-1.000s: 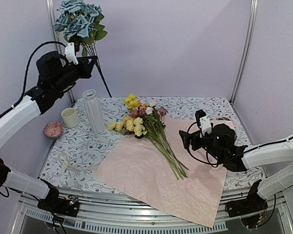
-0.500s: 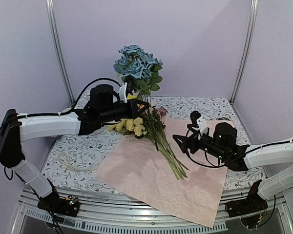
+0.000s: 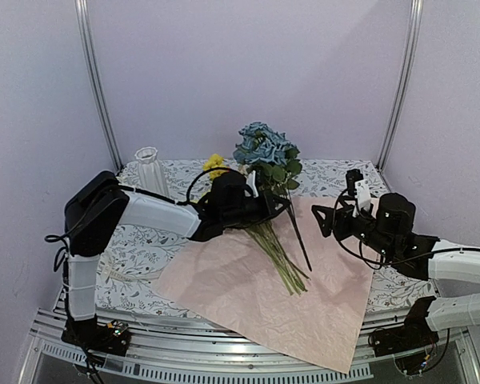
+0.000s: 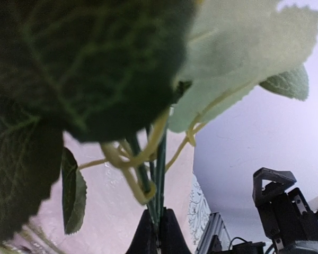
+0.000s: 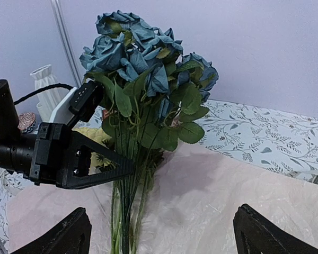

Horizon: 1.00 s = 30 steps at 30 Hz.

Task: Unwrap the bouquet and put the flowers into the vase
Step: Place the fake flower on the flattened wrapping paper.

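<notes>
Left fingers (image 4: 146,239): pressed shut on the green stems of the blue flowers (image 3: 264,148), low down under the leaves, so the heads stand clear and the stem ends hang free below my grip
Right fingers (image 5: 66,239): spread wide with nothing between them, hovering just to the right of the bunch and facing it; I judge they are there to steady or take over the stems
Blue flowers: aloft over the middle of the bench (image 3: 344,172), heads up, the bare stem ends slanting down and to the right toward the pink paper (image 3: 304,308)
Why held this way: a grip near the leaves leaves a good length of stem bare, and that is the part which has to enter a narrow neck
Rest of the flowers (image 3: 276,256): lying on the pink paper, stems toward the near edge, yellow heads at the back; left there, I reckon, because one bunch at a time is all I can guide
Pink paper: opened out flat, its near corner hanging over the front edge, so the unwrapping looks done
Vase (image 3: 148,164): upright at the back left, well apart from the bunch, nothing standing in it
Step in hand: lowering the blue bunch onto the pink paper, likely with help from my right side
Risk: loose stem ends splaying and missing the rim
</notes>
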Each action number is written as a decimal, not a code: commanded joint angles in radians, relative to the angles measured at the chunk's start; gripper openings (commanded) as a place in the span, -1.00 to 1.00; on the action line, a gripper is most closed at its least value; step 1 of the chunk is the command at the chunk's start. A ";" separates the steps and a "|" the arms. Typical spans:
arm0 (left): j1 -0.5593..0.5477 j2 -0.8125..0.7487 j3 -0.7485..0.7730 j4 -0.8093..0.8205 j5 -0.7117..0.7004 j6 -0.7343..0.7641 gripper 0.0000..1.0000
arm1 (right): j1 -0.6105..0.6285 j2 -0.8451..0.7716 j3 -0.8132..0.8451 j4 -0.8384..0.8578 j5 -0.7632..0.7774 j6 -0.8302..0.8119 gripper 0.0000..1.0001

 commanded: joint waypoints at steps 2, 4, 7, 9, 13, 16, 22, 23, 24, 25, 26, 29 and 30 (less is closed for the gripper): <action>-0.005 0.141 0.079 0.228 0.115 -0.176 -1.00 | -0.044 -0.085 0.025 -0.236 0.011 0.118 0.91; 0.002 0.191 0.129 0.233 0.133 -0.192 -1.00 | -0.046 -0.102 0.026 -0.261 0.003 0.128 0.91; 0.021 0.275 0.220 0.177 0.167 -0.203 -1.00 | -0.048 -0.099 0.026 -0.277 -0.016 0.149 0.91; 0.031 0.309 0.253 0.143 0.186 -0.236 -0.70 | -0.048 -0.079 0.029 -0.282 -0.024 0.162 0.91; 0.039 0.299 0.229 0.065 0.171 -0.285 0.03 | -0.049 -0.021 0.057 -0.301 -0.053 0.194 0.91; 0.035 0.261 0.186 0.011 0.148 -0.294 0.36 | -0.051 0.043 0.086 -0.315 -0.081 0.199 0.91; 0.018 0.154 0.071 -0.001 0.115 -0.284 0.62 | -0.059 0.172 0.175 -0.364 -0.134 0.218 0.85; 0.016 0.133 0.053 -0.011 0.103 -0.278 0.81 | -0.061 0.190 0.189 -0.371 -0.148 0.224 0.85; 0.012 0.111 0.036 -0.018 0.093 -0.270 0.87 | -0.063 0.205 0.203 -0.377 -0.163 0.228 0.85; 0.011 0.090 0.020 -0.022 0.090 -0.260 0.89 | -0.064 0.219 0.214 -0.381 -0.180 0.232 0.84; 0.009 0.069 0.002 -0.025 0.087 -0.253 0.89 | -0.067 0.232 0.223 -0.384 -0.195 0.236 0.83; 0.001 -0.014 -0.066 -0.031 0.047 -0.224 0.89 | -0.079 0.276 0.244 -0.388 -0.231 0.253 0.73; -0.002 -0.046 -0.095 -0.035 0.028 -0.210 0.89 | -0.085 0.295 0.250 -0.390 -0.241 0.261 0.68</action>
